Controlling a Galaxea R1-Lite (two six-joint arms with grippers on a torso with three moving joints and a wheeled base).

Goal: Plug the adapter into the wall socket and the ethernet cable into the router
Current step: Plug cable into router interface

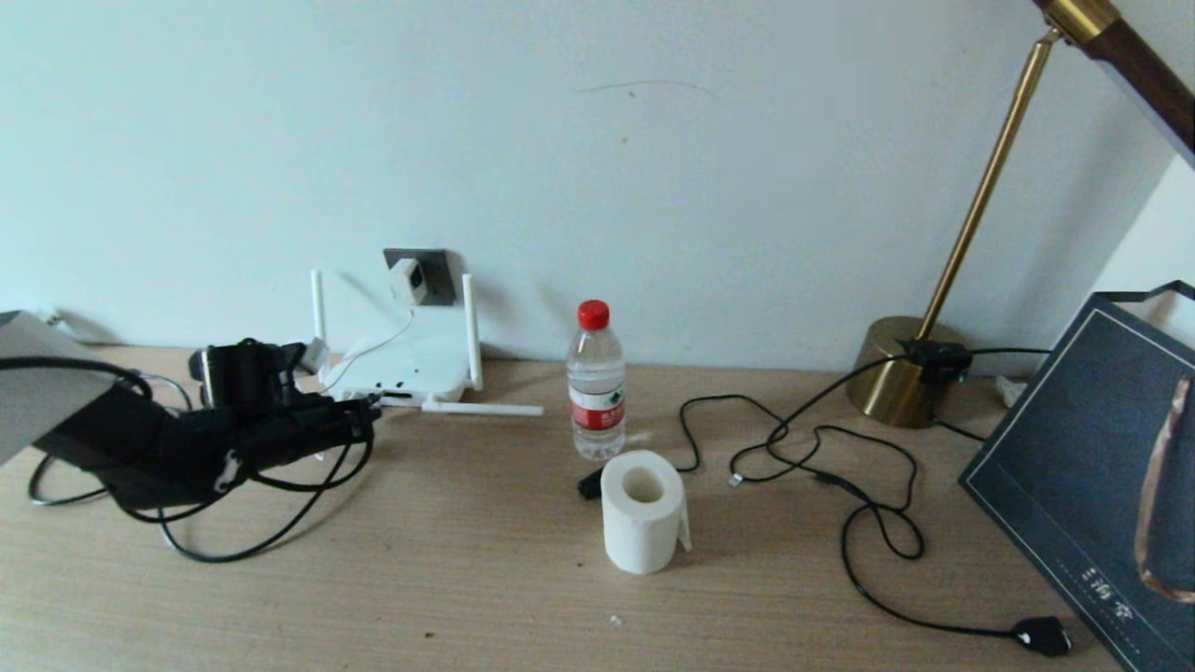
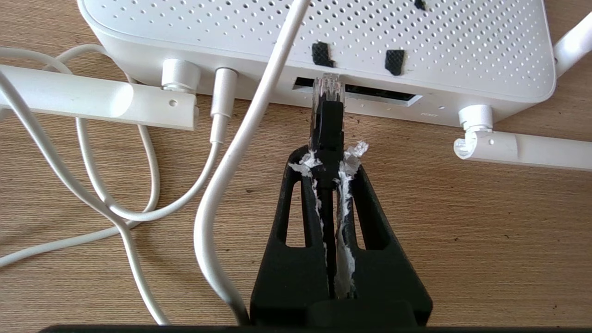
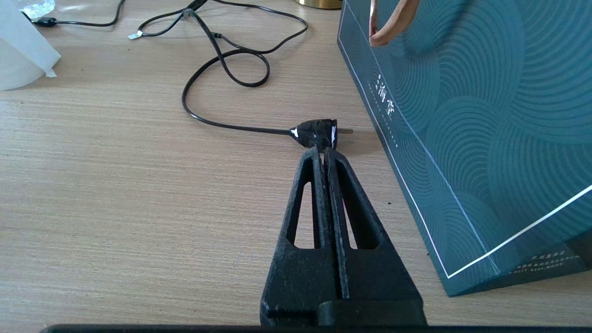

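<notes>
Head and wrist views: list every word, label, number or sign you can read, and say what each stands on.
Nothing reads clearly.
Gift bag: a column of pale characters on its face, plus fine print along one lower edge; both too blurred to quote.
Water bottle: red and white label, print too small to read.
Router: tiny marking beside its port slot, illegible.
Toilet roll and black plug: no text.
</notes>
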